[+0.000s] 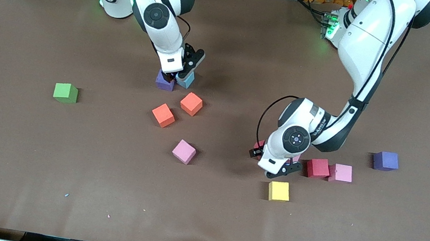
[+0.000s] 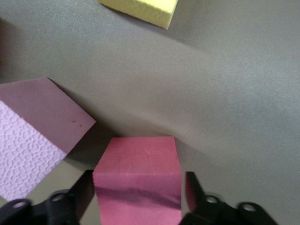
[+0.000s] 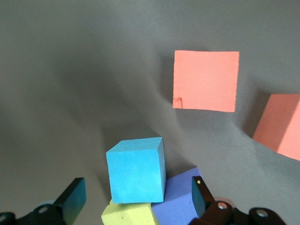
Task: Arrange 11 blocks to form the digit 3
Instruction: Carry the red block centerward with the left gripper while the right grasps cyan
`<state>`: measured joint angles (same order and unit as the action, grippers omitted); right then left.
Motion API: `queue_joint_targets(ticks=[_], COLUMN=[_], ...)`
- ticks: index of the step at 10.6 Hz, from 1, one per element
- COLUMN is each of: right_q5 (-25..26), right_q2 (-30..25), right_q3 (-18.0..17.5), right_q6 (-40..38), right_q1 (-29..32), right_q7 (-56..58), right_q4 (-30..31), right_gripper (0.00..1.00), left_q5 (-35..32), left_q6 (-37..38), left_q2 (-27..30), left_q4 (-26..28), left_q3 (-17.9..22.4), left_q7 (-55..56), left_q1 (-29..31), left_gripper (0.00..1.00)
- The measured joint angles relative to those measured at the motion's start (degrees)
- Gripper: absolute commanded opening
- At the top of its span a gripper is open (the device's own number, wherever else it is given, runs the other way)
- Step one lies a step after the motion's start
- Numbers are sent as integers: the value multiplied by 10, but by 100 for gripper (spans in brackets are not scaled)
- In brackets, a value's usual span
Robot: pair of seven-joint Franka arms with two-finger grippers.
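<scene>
Two grips could go wrong here. The right gripper (image 1: 177,76) hangs with its fingers apart above a light blue foam cube (image 3: 136,171) that touches a purple foam cube (image 1: 164,81), so closing may snag both. Toward the left arm's end of the table, the left gripper (image 2: 138,201) straddles a red foam cube (image 2: 137,173), jaws not yet clamped. The pale pink foam cube (image 2: 33,140) just beside it could get nudged.
</scene>
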<state>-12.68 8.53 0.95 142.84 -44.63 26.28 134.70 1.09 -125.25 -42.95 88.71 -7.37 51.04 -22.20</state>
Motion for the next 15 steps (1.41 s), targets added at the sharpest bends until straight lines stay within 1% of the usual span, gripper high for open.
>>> queue_joint_targets(ticks=[1, 2, 4, 6, 9, 10, 11, 12, 13, 14, 15], right_q5=[0, 0, 1, 1, 1, 1, 1, 2, 3, 5, 5], right_q2=[8, 17, 29, 39, 52, 55, 58, 61, 64, 67, 68], right_q3=[0, 0, 0, 0, 0, 1, 2, 2, 2, 2, 2], right_q6=[14, 26, 47, 57, 66, 67, 67, 67, 67, 67, 67], right_q1=[-2, -4, -12, -22, -39, -39, -39, -39, -39, -40, -44], right_q7=[1, 2, 4, 4, 4, 4, 4, 5, 6, 10, 15], right_q4=[3, 5, 14, 22, 25, 26, 27, 27, 28, 30, 33], right_gripper=[100, 100, 100, 100, 100, 100, 90, 70, 56, 47, 35], left_q5=[0, 0, 0, 0, -3, -7, -8, -9, -9, -9, -9], left_q6=[0, 0, 1, 2, 3, 2, -3, -17, -38, -59, -73], left_q2=[0, 0, 4, 30, 99, 120, 135, 145, 148, 148, 148], left_q4=[0, 0, 7, 46, 129, 157, 180, 202, 220, 236, 247], left_q3=[0, -1, -1, -14, -60, -69, -72, -73, -73, -74, -74], left_q7=[0, 2, 10, 9, 8, 10, 15, 28, 45, 60, 73], left_q1=[-1, -4, -16, -25, -37, -50, -67, -86, -103, -117, -130], left_gripper=[30, 25, 26, 27, 27, 27, 27, 28, 28, 28, 28])
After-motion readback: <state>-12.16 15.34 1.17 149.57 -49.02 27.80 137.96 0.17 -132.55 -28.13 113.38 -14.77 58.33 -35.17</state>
